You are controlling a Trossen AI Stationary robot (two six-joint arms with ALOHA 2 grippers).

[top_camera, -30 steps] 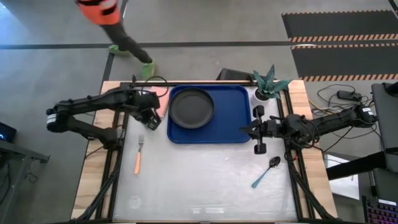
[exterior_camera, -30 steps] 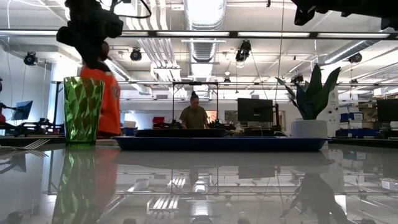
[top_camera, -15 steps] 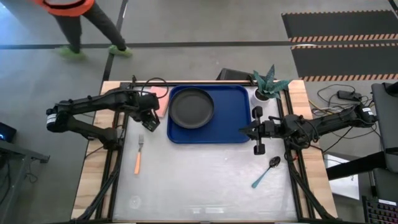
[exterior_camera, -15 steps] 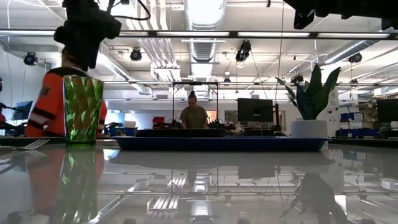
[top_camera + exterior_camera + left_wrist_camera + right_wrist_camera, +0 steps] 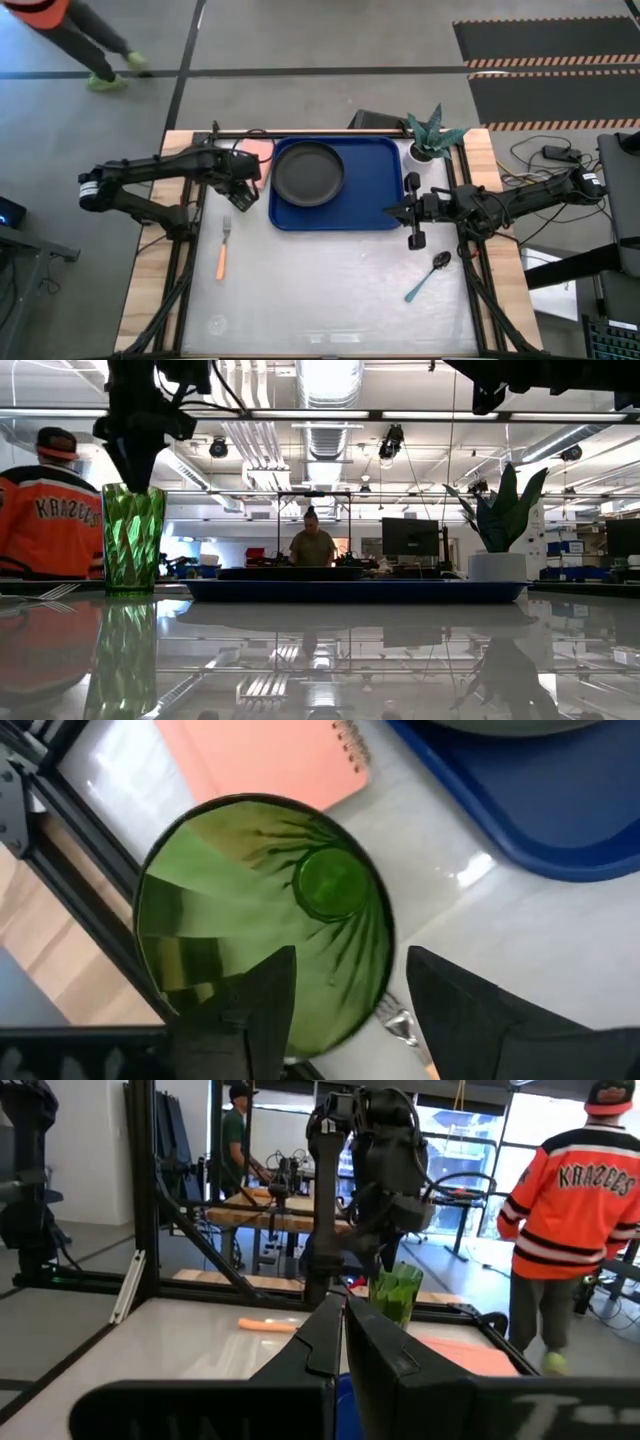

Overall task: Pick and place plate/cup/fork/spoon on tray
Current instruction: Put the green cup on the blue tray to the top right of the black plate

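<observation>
The green cup (image 5: 133,540) stands upright on the table left of the blue tray (image 5: 372,192); in the high view my left arm hides it. My left gripper (image 5: 350,960) is open just above the cup (image 5: 265,910), pointing down, one finger over its inside and the other outside its rim. The black plate (image 5: 309,172) lies in the tray's left half. The orange-handled fork (image 5: 222,252) lies on the table nearer the front, and the teal-handled spoon (image 5: 428,277) lies at the right. My right gripper (image 5: 393,210) hovers shut by the tray's right edge. My left gripper's fingers straddle the cup's wall at the rim (image 5: 385,955) from above. The finger tip (image 5: 135,480) reaches rim height in the low view. I cannot tell whether either finger touches the cup.
A pink notebook (image 5: 258,150) lies just beyond the cup at the far edge. A white pot with a spiky plant (image 5: 432,140) stands at the tray's far right corner. A person in an orange jersey (image 5: 45,520) walks beyond the far left. Bare table stretches in front of the tray.
My left gripper has come down toward the cup's rim, staying over the cup. The cup has kept its place. The person behind the table has walked toward the left.
</observation>
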